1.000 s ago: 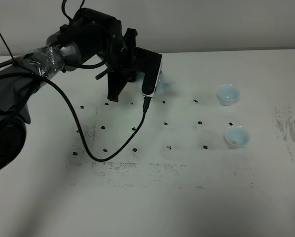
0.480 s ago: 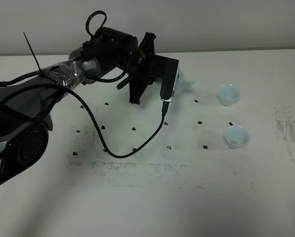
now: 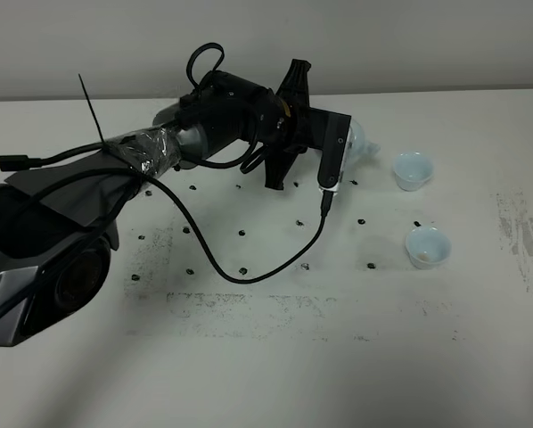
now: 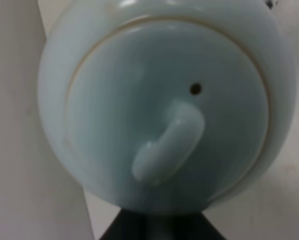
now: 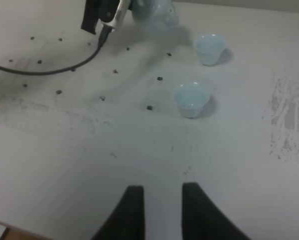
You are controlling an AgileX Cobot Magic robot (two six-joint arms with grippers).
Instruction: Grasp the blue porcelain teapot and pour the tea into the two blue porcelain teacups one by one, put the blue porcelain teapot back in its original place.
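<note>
The near side of the worktop (image 3: 275, 374) is bare, and so is the right edge. A gap stays between the farther cup (image 3: 413, 169) and the nearer cup (image 3: 427, 246). The left arm (image 3: 204, 134) with the teapot (image 3: 356, 141) blocks the back middle, just beside the farther cup. A black cable (image 3: 249, 273) loops across the centre.

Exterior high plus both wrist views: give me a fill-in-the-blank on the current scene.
1. The left gripper grips the blue porcelain teapot, whose lid is ___.
2. The far teacup and the near teacup both stand ___.
3. In the exterior high view the teapot is closer to the ___ teacup.
4. The right gripper holds ___.
Missing: on; upright; far; nothing.
</note>
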